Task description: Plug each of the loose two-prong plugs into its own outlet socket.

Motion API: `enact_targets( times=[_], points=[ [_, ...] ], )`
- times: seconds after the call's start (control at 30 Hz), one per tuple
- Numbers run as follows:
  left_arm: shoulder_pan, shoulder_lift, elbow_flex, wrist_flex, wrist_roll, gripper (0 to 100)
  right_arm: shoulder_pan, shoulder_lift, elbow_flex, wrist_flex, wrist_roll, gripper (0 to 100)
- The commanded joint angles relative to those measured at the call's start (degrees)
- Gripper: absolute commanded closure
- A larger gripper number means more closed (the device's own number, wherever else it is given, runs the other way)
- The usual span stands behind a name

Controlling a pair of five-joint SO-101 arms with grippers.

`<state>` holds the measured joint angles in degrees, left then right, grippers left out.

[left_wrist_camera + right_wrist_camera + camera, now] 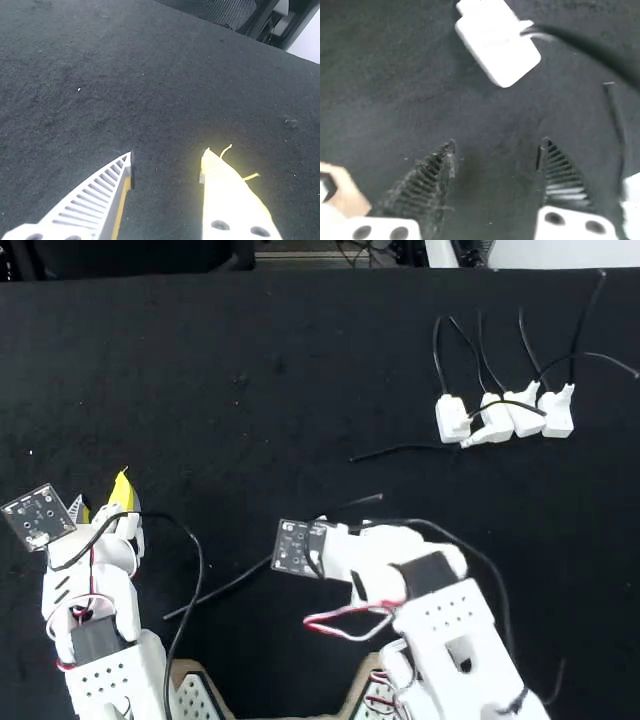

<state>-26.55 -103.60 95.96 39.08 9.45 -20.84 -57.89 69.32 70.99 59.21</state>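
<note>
Left gripper (167, 154) released, its white and yellow-taped fingers spread above the black felt table (150, 70). Right gripper (498, 145) also released, jaws wide; a white rectangular plastic plug block (497, 42) with a black cable (575, 42) lies flat on the table just ahead of the tips, not touching them. High view: a cluster of white plastic plug and socket blocks (505, 415) with black leads sits at the table's far right, well apart from both arms; can't tell which are seated.
</note>
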Motion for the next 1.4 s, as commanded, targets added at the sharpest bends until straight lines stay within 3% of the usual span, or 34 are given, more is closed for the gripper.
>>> enact_targets(
  times=[0.0,0.1,0.27,0.47,0.83,1.37],
  points=[
    [-0.31,-0.88,-0.04,-0.97,0.26,78,0.88,8.4,-7.08,-1.14,0.53,74.5],
    [-0.31,-0.88,-0.04,-0.97,0.26,78,0.7,17.45,-13.14,-1.14,1.76,74.5],
    [-0.31,-0.88,0.04,-0.97,0.26,78,-0.44,29.05,-18.68,-1.41,14.68,74.5],
    [-0.31,-0.88,0.13,-0.97,0.26,78,-0.35,37.23,-19.38,-12.92,20.57,74.5],
    [-0.31,-0.88,-0.04,-0.97,0.26,78,-7.91,41.01,-19.47,-22.33,20.92,74.6],
    [-0.31,-0.88,0.04,-0.97,0.26,78,-8.09,47.34,-16.92,-27.87,20.92,74.9]
  ],
)
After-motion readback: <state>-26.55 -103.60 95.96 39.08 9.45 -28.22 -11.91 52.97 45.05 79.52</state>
